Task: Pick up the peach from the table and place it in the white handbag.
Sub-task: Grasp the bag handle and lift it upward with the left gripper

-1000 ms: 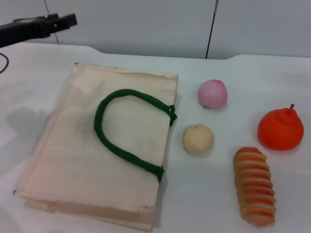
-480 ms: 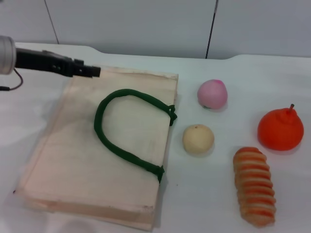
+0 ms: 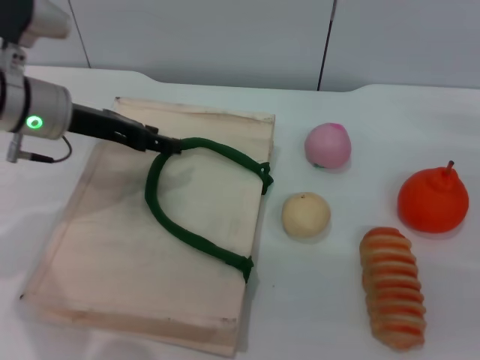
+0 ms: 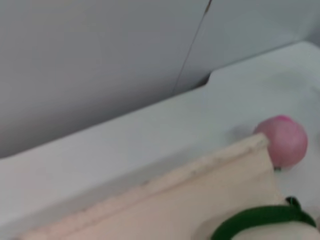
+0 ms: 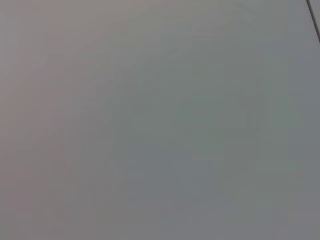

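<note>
The pale-pink peach (image 3: 328, 145) rests on the white table to the right of the white handbag (image 3: 112, 247), apart from it. The handbag lies flat, its dark green rope handle (image 3: 180, 225) looping over its top face. My left gripper (image 3: 171, 145) reaches in from the left over the bag, its tip at the far left bend of the handle. The left wrist view shows the peach (image 4: 282, 141), the bag's far edge (image 4: 200, 200) and a bit of handle (image 4: 260, 217). The right gripper is out of view; its wrist view shows only grey wall.
A cream-yellow round fruit (image 3: 306, 215) lies just right of the bag, in front of the peach. An orange stemmed pear-shaped fruit (image 3: 433, 199) and an orange-striped oblong item (image 3: 392, 287) lie at the right. A grey wall stands behind the table.
My left arm has come in from the far left and down over the bag, its tip going from above the bag's far left corner to the handle's bend. The fruits have not moved.
</note>
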{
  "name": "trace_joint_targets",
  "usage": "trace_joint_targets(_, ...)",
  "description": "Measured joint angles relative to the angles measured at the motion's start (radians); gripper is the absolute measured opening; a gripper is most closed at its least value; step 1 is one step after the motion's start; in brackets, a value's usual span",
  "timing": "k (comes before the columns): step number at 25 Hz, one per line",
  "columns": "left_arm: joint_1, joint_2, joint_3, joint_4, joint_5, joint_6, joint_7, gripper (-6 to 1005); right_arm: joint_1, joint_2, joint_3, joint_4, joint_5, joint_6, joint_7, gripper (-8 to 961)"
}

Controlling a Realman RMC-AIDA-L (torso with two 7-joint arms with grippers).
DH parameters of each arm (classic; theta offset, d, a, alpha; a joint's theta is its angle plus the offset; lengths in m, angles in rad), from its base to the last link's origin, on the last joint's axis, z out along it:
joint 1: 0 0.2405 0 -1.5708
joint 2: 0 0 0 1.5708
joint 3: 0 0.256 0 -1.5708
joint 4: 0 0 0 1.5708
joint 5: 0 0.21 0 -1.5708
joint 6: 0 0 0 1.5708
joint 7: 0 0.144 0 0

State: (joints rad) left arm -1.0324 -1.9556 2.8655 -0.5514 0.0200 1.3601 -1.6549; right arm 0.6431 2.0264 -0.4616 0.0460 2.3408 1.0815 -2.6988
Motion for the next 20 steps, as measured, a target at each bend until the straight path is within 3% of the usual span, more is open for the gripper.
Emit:
trace_joint_targets(13,-0.005,-0.025,-0.001,0.085,0.051,-0.165,-0.025,712,0.005,0.0,0.0,0.0,0.0,0.0,0.001,847)
trace_joint_targets(20,-0.008,-0.025,-0.002,0.108,0.075,-0.203,-0.036,686,0.006,0.0,0.0,0.0,0.0,0.0,0.001,843)
